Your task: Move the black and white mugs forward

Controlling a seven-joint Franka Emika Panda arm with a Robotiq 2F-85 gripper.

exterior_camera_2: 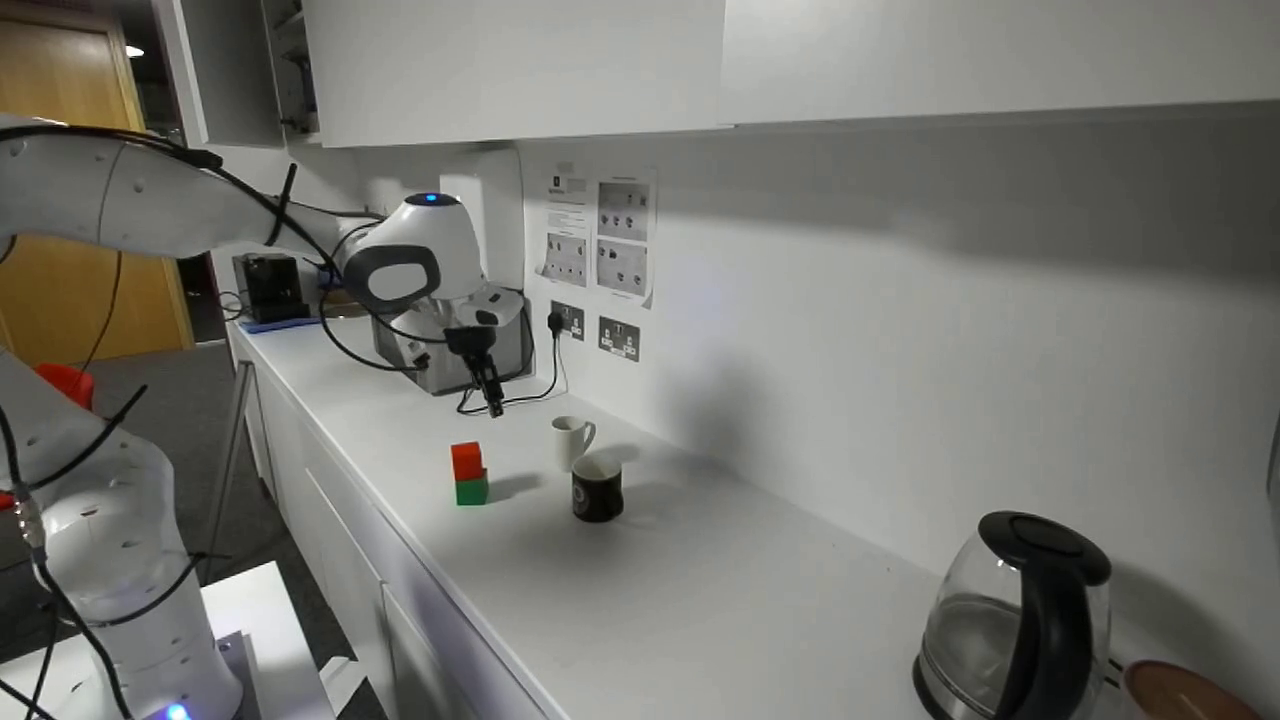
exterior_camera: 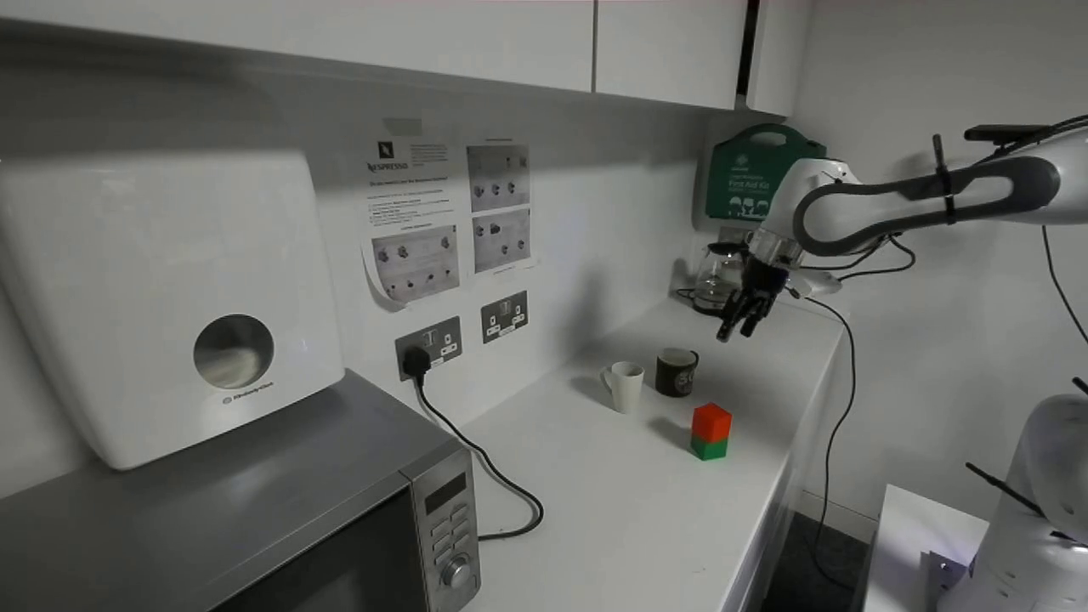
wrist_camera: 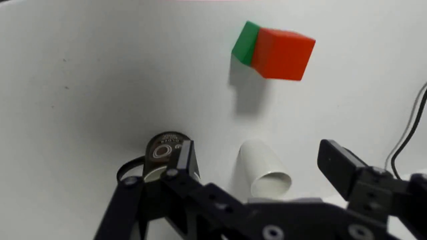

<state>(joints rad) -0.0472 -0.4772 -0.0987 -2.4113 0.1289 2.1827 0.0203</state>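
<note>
White mug (wrist_camera: pixel 262 161) is framed between the widely parted fingers (wrist_camera: pixel 337 161) of the gripper (exterior_camera: pixel 736 330) in the wrist view; the printed black mug (wrist_camera: pixel 156 151) is partly covered by one finger. Both round-rimmed mugs are seen upright below on the smooth counter (exterior_camera: pixel 595 501), near a red cube (wrist_camera: pixel 290 55) stacked on a green cube (wrist_camera: pixel 246 43).

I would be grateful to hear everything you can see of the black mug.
The black mug stands upright on the white counter, looking like glazed ceramic, pale inside, with a dark side handle, a pale ring emblem and small lettering. It touches only the counter, with a gap to the nearby white mug. The pincer, raised clear, hides part of the mug in the wrist view. Its contents, if any, cannot be told.
</note>
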